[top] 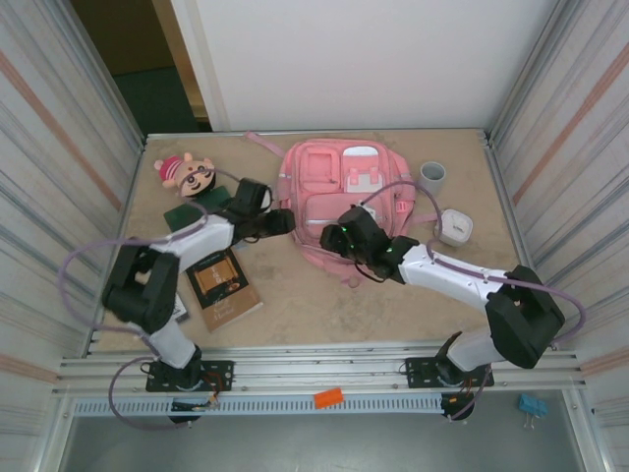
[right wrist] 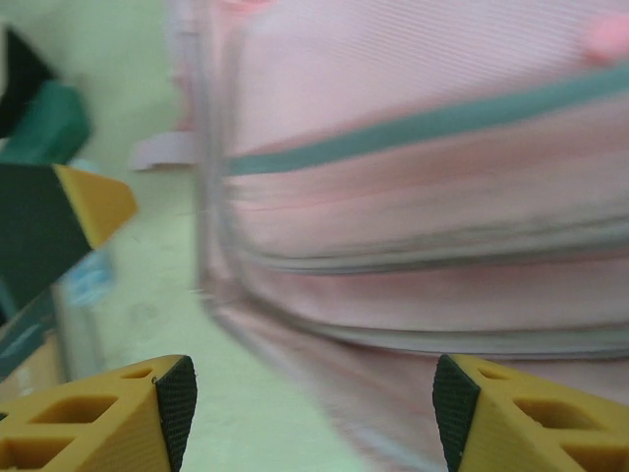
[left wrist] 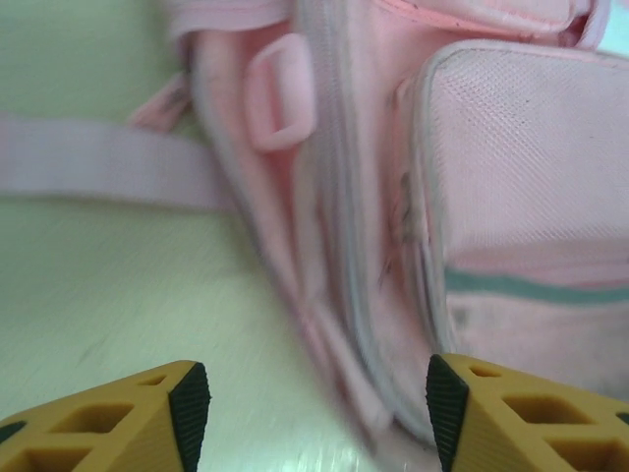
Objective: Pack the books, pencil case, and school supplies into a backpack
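Observation:
The pink backpack lies flat at the back middle of the table, front pockets up. My left gripper is open at its left edge, with the side seam and zip between the spread fingers. My right gripper is open at the lower left corner, low over the pocket side, nothing clamped. The brown book lies left of centre. The dark green pencil case sits behind the left arm and shows again at the left edge of my right wrist view. A small black-and-white card peeks out by the left arm.
A plush doll with a pink cap lies at the back left. A grey cup and a small white object stand right of the backpack. Ribbed walls close both sides. Bare tabletop lies in front of the backpack.

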Controlling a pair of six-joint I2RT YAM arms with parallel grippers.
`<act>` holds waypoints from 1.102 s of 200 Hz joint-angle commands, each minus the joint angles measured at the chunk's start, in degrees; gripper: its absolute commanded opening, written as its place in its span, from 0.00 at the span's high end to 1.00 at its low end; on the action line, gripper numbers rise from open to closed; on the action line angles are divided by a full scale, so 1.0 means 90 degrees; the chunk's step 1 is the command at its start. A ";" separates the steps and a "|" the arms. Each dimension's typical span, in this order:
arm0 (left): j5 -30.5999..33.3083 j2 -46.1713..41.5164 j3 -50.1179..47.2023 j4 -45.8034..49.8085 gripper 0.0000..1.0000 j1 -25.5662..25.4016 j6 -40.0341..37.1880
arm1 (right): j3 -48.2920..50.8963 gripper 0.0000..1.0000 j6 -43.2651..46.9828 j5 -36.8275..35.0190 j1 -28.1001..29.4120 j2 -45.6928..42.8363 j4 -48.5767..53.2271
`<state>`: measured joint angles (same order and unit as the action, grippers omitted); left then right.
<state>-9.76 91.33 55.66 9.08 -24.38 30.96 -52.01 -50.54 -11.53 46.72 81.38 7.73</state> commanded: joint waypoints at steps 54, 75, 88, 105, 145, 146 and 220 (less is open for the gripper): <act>0.0839 -0.4153 -0.2550 0.1537 0.33 0.1094 0.1504 | -0.1162 0.34 0.1046 0.0840 0.0498 0.0683 0.0345; 0.0387 -0.4458 -0.3189 0.1396 0.34 0.1597 0.1757 | -0.1447 0.34 0.1135 0.1542 0.0480 0.1088 0.0303; 0.0213 -0.4425 -0.3480 0.1188 0.35 0.1771 0.1874 | -0.1605 0.34 0.1115 0.1732 0.0496 0.1314 0.0313; 0.0078 -0.4217 -0.3649 0.0943 0.36 0.1793 0.1892 | -0.1731 0.34 0.1105 0.1875 0.0499 0.1518 0.0354; -0.0294 -0.3300 -0.3859 0.0231 0.38 0.1477 0.2019 | -0.1907 0.33 0.1078 0.1925 0.0415 0.1790 0.0654; -0.0284 -0.3277 -0.3859 0.0216 0.38 0.1453 0.2024 | -0.1902 0.33 0.1077 0.1930 0.0419 0.1794 0.0655; -0.0074 -0.3192 -0.3273 0.0298 0.36 0.0409 0.2049 | -0.2461 0.33 0.1101 0.2132 0.0367 0.2501 0.1279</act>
<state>-9.26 65.76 24.38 4.49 -20.12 48.77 -70.96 -41.69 6.31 50.50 101.16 15.16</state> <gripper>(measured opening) 0.638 0.672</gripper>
